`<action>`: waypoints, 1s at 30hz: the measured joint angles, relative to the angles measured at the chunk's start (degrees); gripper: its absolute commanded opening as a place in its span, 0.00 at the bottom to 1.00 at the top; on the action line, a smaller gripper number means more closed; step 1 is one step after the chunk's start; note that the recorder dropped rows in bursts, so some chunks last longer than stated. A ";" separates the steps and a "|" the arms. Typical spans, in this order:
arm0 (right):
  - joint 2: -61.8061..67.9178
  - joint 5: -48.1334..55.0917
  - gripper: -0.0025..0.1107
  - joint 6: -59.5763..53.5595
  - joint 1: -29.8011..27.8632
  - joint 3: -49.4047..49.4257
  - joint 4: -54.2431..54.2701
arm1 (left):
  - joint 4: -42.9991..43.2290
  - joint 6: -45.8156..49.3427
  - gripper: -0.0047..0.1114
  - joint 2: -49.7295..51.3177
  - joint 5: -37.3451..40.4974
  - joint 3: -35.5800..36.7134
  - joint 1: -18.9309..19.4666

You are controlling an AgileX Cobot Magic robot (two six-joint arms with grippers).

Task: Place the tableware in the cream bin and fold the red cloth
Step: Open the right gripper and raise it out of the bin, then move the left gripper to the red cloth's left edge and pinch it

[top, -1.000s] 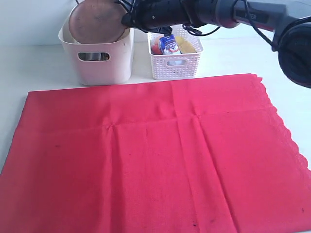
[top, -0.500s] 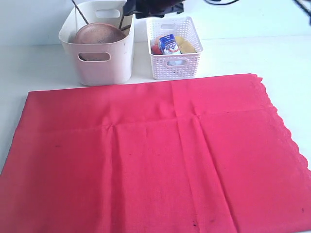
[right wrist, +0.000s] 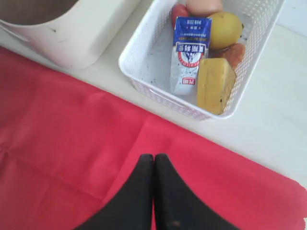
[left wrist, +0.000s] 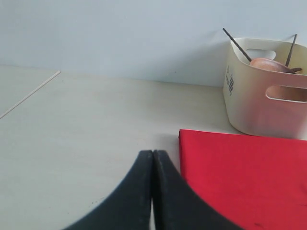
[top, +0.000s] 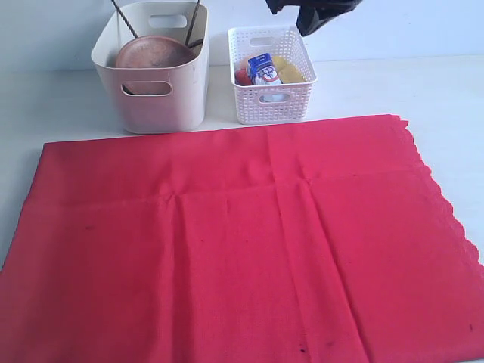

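Left wrist feed: left gripper (left wrist: 153, 158) plain matte black. Two smooth fingers, narrow at tips, flaring wide and curved behind tips, hairline seam between them, slight sheen along inner edges. Right wrist feed: right gripper (right wrist: 154, 160) looks same to me, a black tapered pair with rounded tips. Exterior feed gives me only a black angular chunk of right arm (top: 314, 13); surface detail too dark to make out.

One red cloth (top: 227, 249), one cream bin (top: 189, 102), one white basket (top: 249, 106), one brown plate (top: 151, 54), two chopsticks (top: 125, 20), one milk carton (top: 264, 69)
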 measured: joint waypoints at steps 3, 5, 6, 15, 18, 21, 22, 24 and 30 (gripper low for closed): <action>-3.45 -5.98 0.02 -0.13 0.00 7.64 0.20 | 0.00 0.00 0.05 0.00 0.00 0.00 0.00; -5.78 -10.30 0.02 -0.13 0.00 12.14 1.06 | 0.00 0.00 0.05 0.00 0.00 0.00 0.00; -7.47 -13.77 0.02 -0.13 0.00 15.59 1.81 | 0.00 0.00 0.05 0.00 0.00 0.00 0.00; -19.80 -37.68 0.02 -0.25 0.00 39.31 6.28 | 0.00 0.00 0.05 0.00 0.00 0.00 0.00; -23.27 -43.12 0.02 -0.25 0.00 46.37 6.67 | -1.28 -1.75 0.05 0.00 -3.44 0.13 0.00; -25.84 -47.24 0.02 -0.25 0.00 53.05 6.67 | -6.26 -10.06 0.05 0.00 -11.10 0.13 0.00; -26.36 -48.15 0.02 -0.25 0.00 54.57 6.67 | -7.22 -12.72 0.05 0.00 -14.26 0.13 0.00; -27.09 -49.82 0.02 -0.25 0.00 57.84 6.67 | -8.50 -17.67 0.05 0.00 -22.29 0.13 0.00; -27.25 -53.64 0.02 0.83 0.00 62.61 7.17 | -3.05 -18.66 0.04 2.63 -38.09 -5.14 0.00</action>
